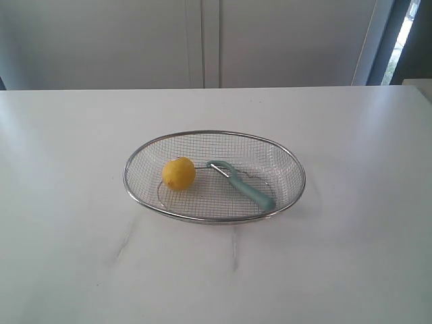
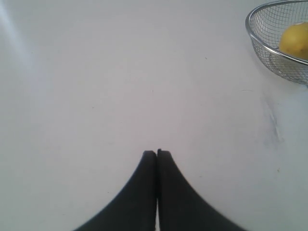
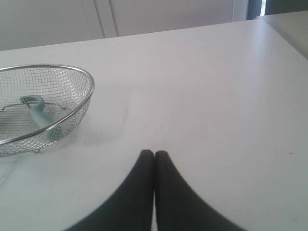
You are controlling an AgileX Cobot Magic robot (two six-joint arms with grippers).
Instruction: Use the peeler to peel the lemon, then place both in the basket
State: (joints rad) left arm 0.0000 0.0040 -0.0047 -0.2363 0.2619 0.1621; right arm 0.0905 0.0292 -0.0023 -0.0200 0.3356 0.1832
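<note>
The lemon (image 1: 179,173) is a plain bright yellow. The peeler (image 1: 244,185) has a pale teal-green handle and a silvery blade. The basket (image 1: 214,133) is silver wire in a fine square grid with a shiny rim. The table (image 1: 74,270) is white with faint grey streaks.

In the left wrist view the frame edge cuts off most of the basket (image 2: 264,43) and part of the lemon (image 2: 296,41). The right wrist view also crops the basket (image 3: 72,118), and its mesh veils the peeler (image 3: 41,118). In the exterior view the peeler (image 1: 250,190) has its blade at 10 o'clock of the handle, too small to read.
</note>
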